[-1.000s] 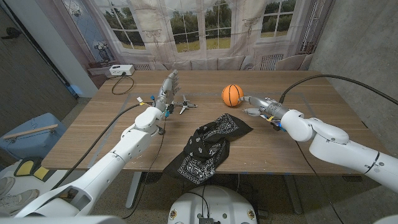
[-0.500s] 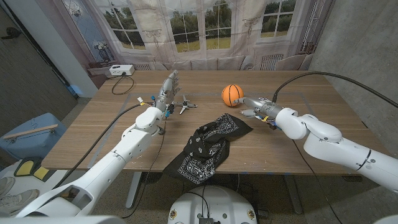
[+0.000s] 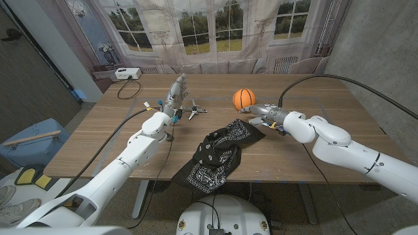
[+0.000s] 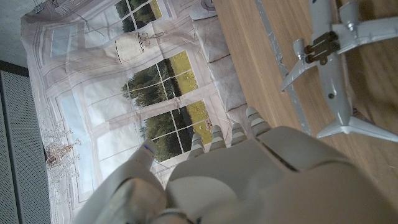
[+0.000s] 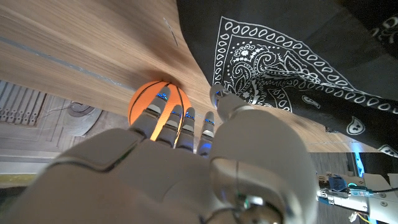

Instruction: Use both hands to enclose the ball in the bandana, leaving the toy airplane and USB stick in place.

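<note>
An orange ball sits on the wooden table, right of centre toward the back. The black paisley bandana lies crumpled in front of it, its near end hanging over the table's front edge. My right hand is empty with fingers spread, just right of the ball and at the bandana's far corner; I cannot tell whether its fingertips touch the ball. The grey toy airplane lies left of centre. My left hand stands beside it, fingers extended, holding nothing.
A white box with a black cable sits at the table's back left corner. A blue bin stands on the floor to the left. A thick black cable arcs over the right side of the table.
My right hand has slid left along the table, closer to the ball and the bandana's far corner. The left arm, ball, bandana and airplane have stayed put.
</note>
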